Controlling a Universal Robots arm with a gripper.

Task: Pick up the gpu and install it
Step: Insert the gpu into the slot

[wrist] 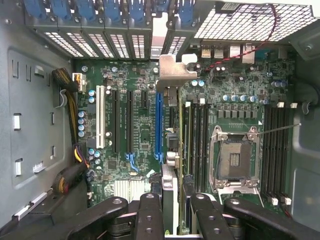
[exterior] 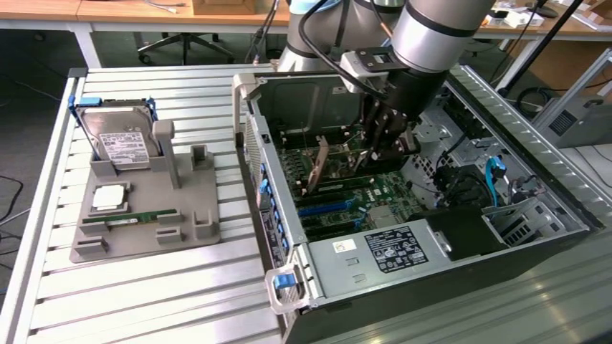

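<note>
worktop (exterior: 143, 287) | hard drive (exterior: 122, 147) stood in grey holder (exterior: 143, 208), white label print unreadable; RAM stick (exterior: 129, 217) laid below | computer case (exterior: 535, 244) lying open | gpu (exterior: 330, 163) held upright over motherboard (exterior: 373, 197), clamped by claw (exterior: 388, 147); power supply (exterior: 383, 254) label illegible

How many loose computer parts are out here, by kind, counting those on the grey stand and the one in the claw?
Hard drive, on the grey stand: 1
Processor chip, on the stand: 1
RAM stick, on the stand: 1
gpu card, gripped by the claw inside the computer case: 1
Total: 4
</note>
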